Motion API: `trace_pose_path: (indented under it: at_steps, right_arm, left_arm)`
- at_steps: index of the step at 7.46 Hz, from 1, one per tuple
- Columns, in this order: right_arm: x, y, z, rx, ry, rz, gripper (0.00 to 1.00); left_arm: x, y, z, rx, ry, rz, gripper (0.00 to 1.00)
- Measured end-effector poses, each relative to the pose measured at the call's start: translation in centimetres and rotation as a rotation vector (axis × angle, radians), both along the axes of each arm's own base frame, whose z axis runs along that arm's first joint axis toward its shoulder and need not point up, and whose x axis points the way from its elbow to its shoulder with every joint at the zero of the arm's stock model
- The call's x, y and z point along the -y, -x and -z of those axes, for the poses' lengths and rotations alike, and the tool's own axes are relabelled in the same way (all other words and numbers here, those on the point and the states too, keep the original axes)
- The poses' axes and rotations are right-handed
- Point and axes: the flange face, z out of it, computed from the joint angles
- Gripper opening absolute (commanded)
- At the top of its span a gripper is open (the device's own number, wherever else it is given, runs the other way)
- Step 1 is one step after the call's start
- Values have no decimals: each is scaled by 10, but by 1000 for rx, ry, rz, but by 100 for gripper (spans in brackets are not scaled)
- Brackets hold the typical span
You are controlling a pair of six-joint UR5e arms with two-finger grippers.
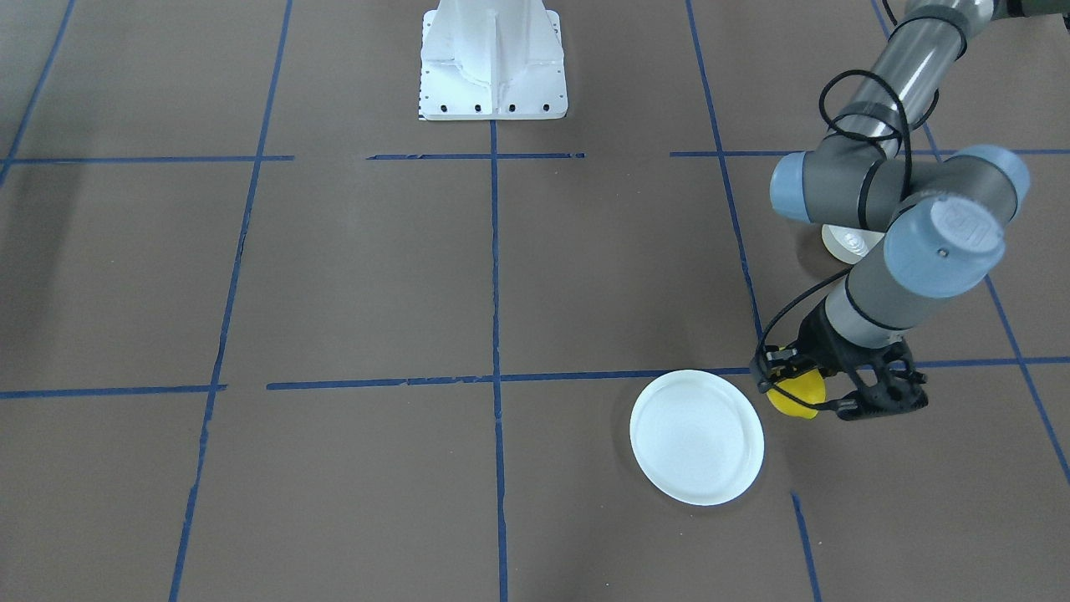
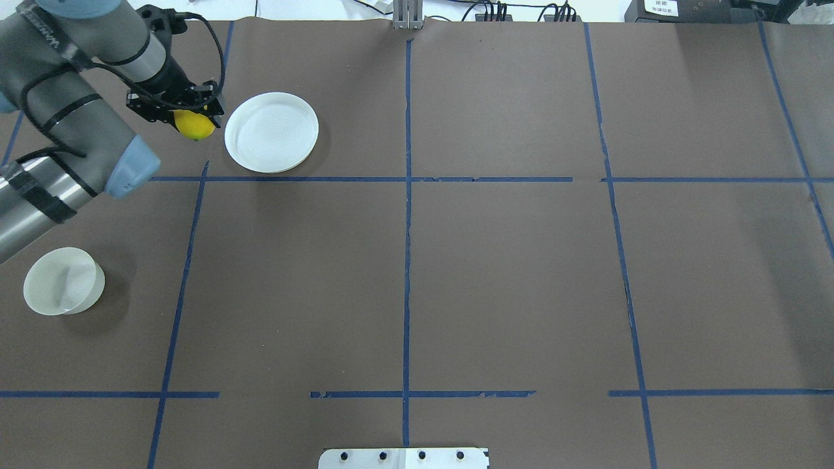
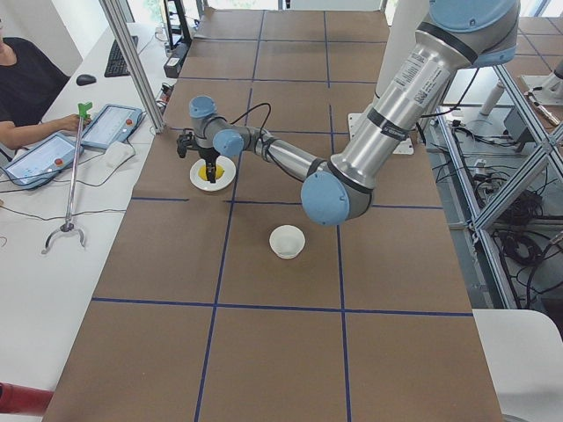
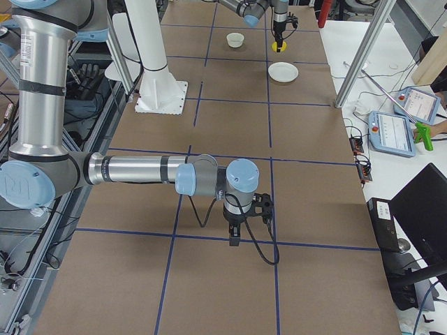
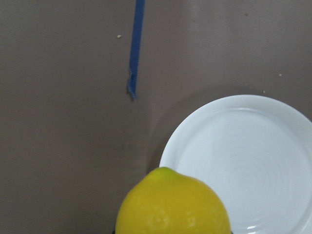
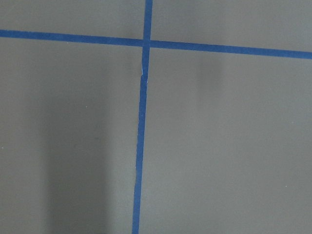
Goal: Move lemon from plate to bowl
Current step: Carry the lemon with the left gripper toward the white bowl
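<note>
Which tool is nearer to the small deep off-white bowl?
Left. The left tool, gripping the small yellow lemon, is in the bowl's half of the table; the right tool is far at the opposite end.

Light even, diffuse, from above; all 6 views bright, shadows soft. Left wrist view: the plate [image 5: 253, 161] throws a dark crescent on the table [image 5: 63, 122] past its left rim, small glare specks at its lower edge; the lemon [image 5: 173, 204] looks slightly soft. Overhead: faint shadow beside the bowl [image 2: 63, 281]. Right wrist view: dim vertical shadow band.
</note>
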Motion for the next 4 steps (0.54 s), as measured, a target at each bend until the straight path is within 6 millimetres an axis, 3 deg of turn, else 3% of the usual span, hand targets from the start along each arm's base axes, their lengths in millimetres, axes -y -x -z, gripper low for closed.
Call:
trace_pose_path:
  at_steps: [2, 4]
  right_arm:
    - [0, 0, 0, -1, 0, 0, 100]
    - [0, 0, 0, -1, 0, 0, 100]
  left_arm:
    - [-81, 57, -37, 16, -21, -3, 0]
    - [-150, 105, -94, 60, -42, 24, 0]
